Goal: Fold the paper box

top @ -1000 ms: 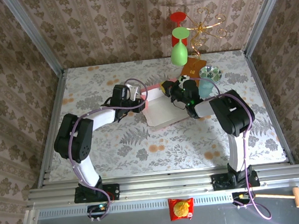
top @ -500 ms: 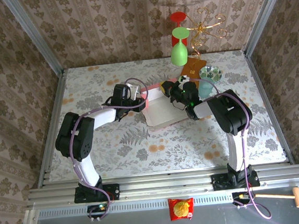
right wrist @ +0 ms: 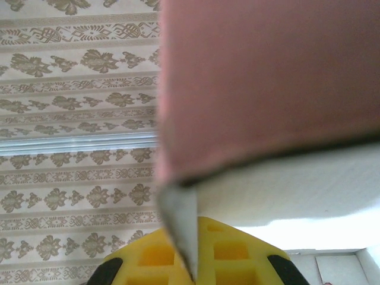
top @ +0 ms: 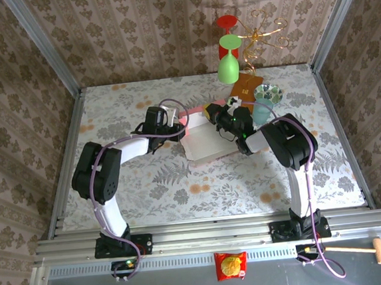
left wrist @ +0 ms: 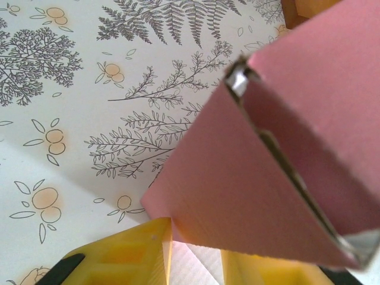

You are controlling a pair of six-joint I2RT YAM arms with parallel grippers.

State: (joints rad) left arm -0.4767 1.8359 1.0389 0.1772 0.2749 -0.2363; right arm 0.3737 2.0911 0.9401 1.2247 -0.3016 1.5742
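The paper box [top: 207,144] lies partly raised at the table's middle, pink outside and whitish inside. My left gripper [top: 177,125] is part open at its left edge. In the left wrist view a pink panel [left wrist: 249,166] runs between the yellow fingers [left wrist: 136,255], with whitish inside showing in the gap; the left gripper [left wrist: 199,249] is part open. My right gripper [top: 213,114] is at the box's far edge. In the right wrist view a thin grey-white flap edge [right wrist: 181,231] is pinched in the right gripper [right wrist: 193,261], under the pink wall [right wrist: 267,77].
Behind the box stand a teal cup [top: 262,113], a patterned bowl [top: 267,94], an orange-brown flat packet [top: 247,84], a green balloon-like glass [top: 227,66] and a gold curly stand [top: 261,33]. A snack packet [top: 231,265] and wooden mallet [top: 360,250] lie below the rail.
The right arm's elbow has swung slightly left. The box and both grippers look the same.
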